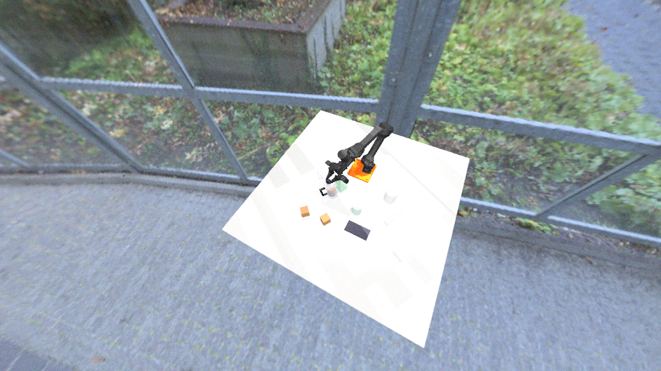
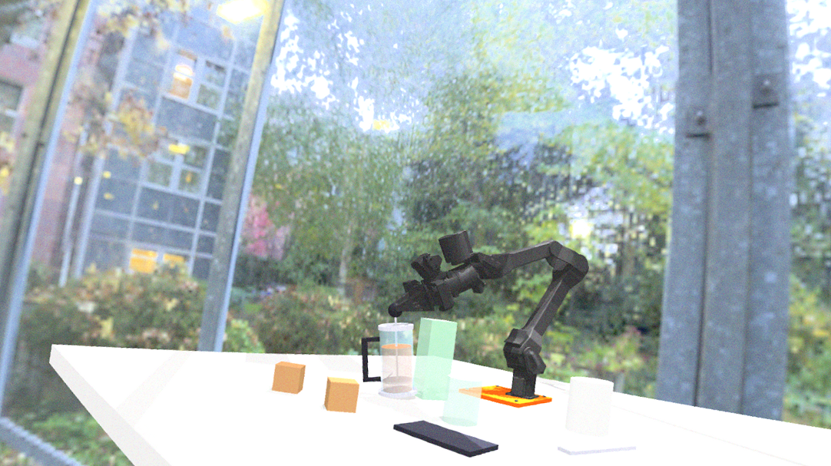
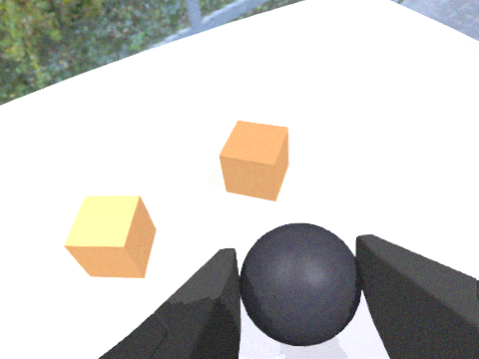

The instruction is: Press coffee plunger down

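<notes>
Wrist view: pincer (image 3: pixel 299 273) is clamped on the dark knob (image 3: pixel 299 283) of the plunger, one finger (image 3: pixel 207 313) on each side, both touching the ball. A grip across the widest part of the ball likely keeps it from slipping out sideways when force goes down.

Exterior view: pincer (image 2: pixel 397 307) sits directly above the press (image 2: pixel 396 360), arm reaching out almost level from its orange base (image 2: pixel 515 395). Knob is just above the lid with a short length of rod showing, so the plunger looks not fully down; the filter disc appears partway down the glass. Press stands upright on the table (image 2: pixel 220 445), handle pointing away from the arm.

Beyond the pincer, two orange cubes (image 3: pixel 255 160) (image 3: pixel 112 235) lie well apart from the press. A green block (image 2: pixel 435 357) stands just beside the press on the arm's side.

Judgement: push should go straight down the rod axis; any sideways load may tip the glass.
</notes>
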Robot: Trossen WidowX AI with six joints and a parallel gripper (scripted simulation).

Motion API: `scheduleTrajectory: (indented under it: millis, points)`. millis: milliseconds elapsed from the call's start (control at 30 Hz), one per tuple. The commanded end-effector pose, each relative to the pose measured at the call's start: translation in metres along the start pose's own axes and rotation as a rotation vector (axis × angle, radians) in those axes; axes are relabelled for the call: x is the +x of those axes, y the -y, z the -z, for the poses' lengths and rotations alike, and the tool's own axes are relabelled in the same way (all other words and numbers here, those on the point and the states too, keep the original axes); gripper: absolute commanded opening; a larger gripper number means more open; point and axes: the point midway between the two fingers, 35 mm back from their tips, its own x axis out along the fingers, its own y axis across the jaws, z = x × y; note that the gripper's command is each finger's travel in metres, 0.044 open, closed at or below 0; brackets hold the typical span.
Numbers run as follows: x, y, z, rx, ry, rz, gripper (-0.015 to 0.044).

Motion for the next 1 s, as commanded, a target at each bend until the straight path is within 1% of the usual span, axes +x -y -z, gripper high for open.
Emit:
scheduleTrajectory:
  millis: [0,100,500,633,700,900,967]
  points:
    - [0.0,0.0,0.0,0.0,-0.001,0.0,0.0128]
    - [0.0,0.0,0.0,0.0,-0.001,0.0,0.0128]
    - [0.0,0.0,0.0,0.0,-0.001,0.0,0.044]
    - [-0.001,0.0,-0.001,0.0,-0.002,0.0,0.044]
    - [-0.008,0.0,-0.009,-0.001,-0.004,0.0,0.044]
    - [-0.057,0.0,-0.049,-0.005,-0.02,0.0,0.044]
    - [-0.064,0.0,-0.053,-0.006,-0.022,0.001,0.044]
